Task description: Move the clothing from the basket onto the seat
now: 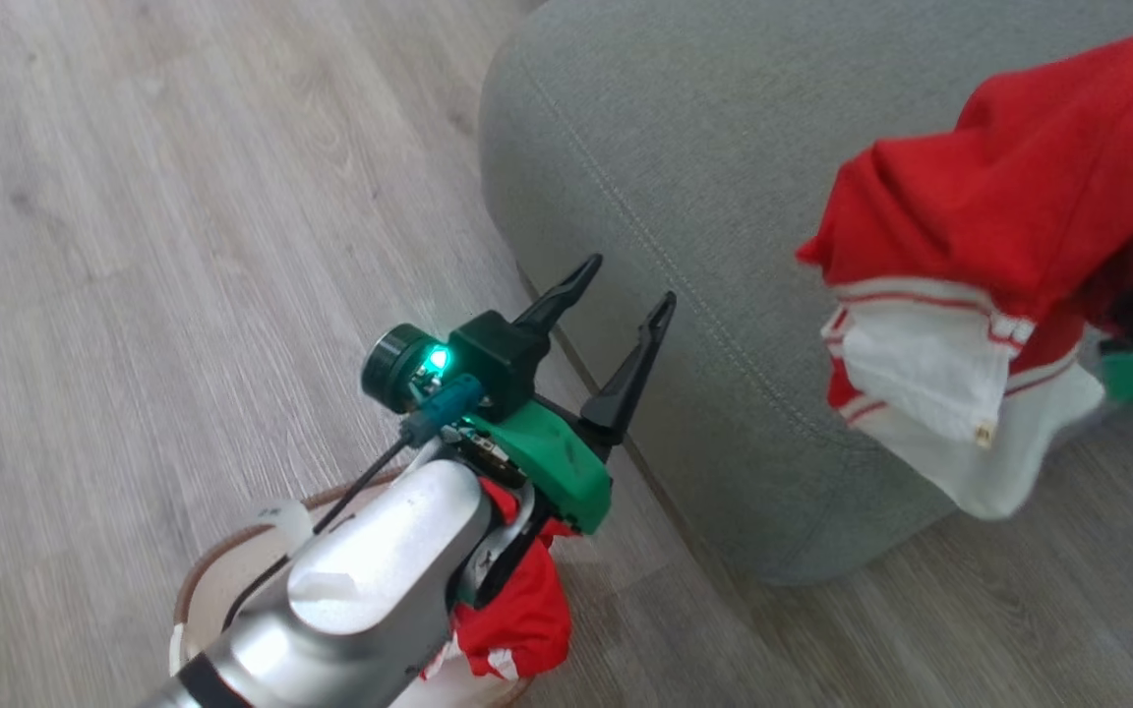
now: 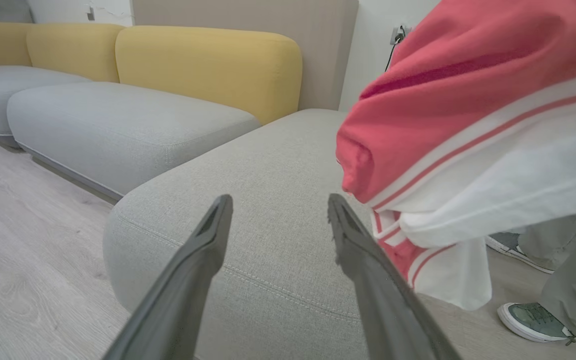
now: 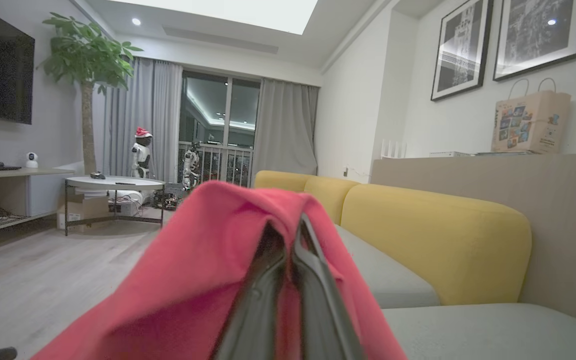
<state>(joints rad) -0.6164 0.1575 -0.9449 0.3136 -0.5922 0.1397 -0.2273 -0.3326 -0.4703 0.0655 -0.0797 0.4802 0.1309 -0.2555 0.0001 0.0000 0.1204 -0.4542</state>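
Right hand (image 3: 288, 227) pinches red-and-white garment (image 1: 999, 197); left hand (image 1: 628, 282) spread beside basket (image 1: 208, 575) containing red clothing (image 1: 517, 619).

Nothing here can be read with certainty. The bag (image 3: 530, 122) on the ledge (image 3: 493, 162) carries small coloured prints, and they are too small to make out. The two framed pictures (image 3: 505, 42) on the wall show pale marks, but they are blurred. A tiny tag (image 1: 985, 433) hangs at the white trim of the jersey (image 1: 999, 226); whether it has print I cannot tell.
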